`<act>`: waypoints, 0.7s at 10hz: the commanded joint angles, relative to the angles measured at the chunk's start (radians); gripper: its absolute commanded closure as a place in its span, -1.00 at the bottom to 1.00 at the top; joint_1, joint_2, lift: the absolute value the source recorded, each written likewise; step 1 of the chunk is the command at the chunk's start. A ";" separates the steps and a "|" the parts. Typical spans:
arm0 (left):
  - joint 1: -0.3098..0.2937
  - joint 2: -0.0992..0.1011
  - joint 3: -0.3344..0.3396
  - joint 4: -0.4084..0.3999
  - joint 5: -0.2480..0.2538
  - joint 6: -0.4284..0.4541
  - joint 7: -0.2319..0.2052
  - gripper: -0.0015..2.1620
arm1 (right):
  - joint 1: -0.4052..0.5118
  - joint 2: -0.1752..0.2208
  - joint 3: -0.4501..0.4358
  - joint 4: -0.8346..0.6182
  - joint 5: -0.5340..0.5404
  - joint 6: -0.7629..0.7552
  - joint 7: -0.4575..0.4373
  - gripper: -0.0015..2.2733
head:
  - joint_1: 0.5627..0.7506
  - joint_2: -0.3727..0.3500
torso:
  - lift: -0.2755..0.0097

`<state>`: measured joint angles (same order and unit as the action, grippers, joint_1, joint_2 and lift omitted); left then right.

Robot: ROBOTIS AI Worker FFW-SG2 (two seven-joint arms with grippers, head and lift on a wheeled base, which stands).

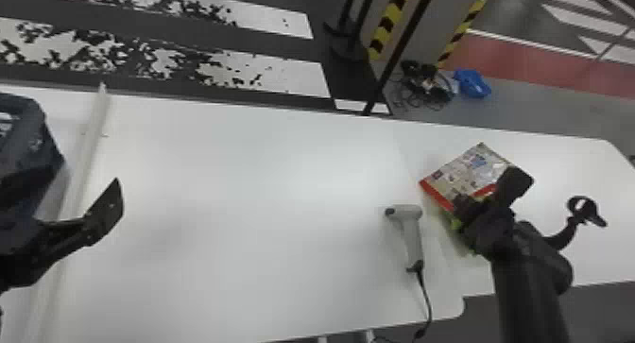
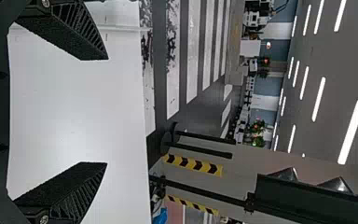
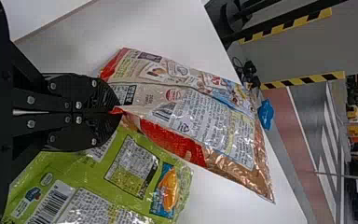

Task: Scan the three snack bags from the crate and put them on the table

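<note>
Snack bag (image 1: 465, 174) with red edging is clamped at its near end by the right hand (image 1: 465, 207), fingers together on the film, the rest reaching beyond the fingertips towards the far side of the surface (image 1: 260, 176). Green snack bag (image 3: 98, 170) lies on the surface beneath that hand, partly covered by it. Left hand (image 1: 106, 212) is over the surface's left part, fingers wide apart with nothing between them, near a dark object (image 1: 23, 162) at the head view's left edge. Between the hands spreads open white top, with a pale scanner (image 1: 411, 228) just left of the bags and its black cord (image 1: 427, 295) running to the near edge. Both bags are glossy, crinkled film with printed panels and barcodes; the surface is smooth and matte, its near corner by the cord rounded
</note>
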<state>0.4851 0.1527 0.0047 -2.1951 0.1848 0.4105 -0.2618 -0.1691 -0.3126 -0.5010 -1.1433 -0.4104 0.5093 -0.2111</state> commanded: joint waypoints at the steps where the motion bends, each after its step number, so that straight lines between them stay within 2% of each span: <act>1: -0.007 -0.001 -0.008 0.000 0.001 0.003 0.004 -0.94 | 0.019 0.003 0.013 -0.013 -0.013 0.033 -0.004 -0.05 | 0.41 -0.94 | 0.27; 2: -0.005 -0.001 -0.009 -0.005 0.001 0.018 0.004 -0.94 | 0.043 0.007 0.022 -0.058 -0.018 0.045 -0.027 -1.00 | 0.41 -0.94 | 0.27; 4: -0.005 -0.002 -0.009 -0.009 0.001 0.024 0.004 -0.94 | 0.129 0.030 0.033 -0.223 -0.031 0.076 -0.065 -0.97 | 0.41 -0.94 | 0.27; 6: -0.003 -0.007 -0.014 -0.015 -0.001 0.024 0.006 -0.94 | 0.264 0.061 0.061 -0.490 -0.034 0.076 -0.077 -0.96 | 0.41 -0.94 | 0.27; 7: -0.002 -0.009 -0.014 -0.020 -0.001 0.028 0.006 -0.94 | 0.333 0.063 0.096 -0.587 -0.014 0.018 -0.077 -0.95 | 0.41 -0.94 | 0.27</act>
<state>0.4816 0.1450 -0.0088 -2.2119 0.1842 0.4371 -0.2561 0.1245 -0.2525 -0.4237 -1.6696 -0.4350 0.5557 -0.2884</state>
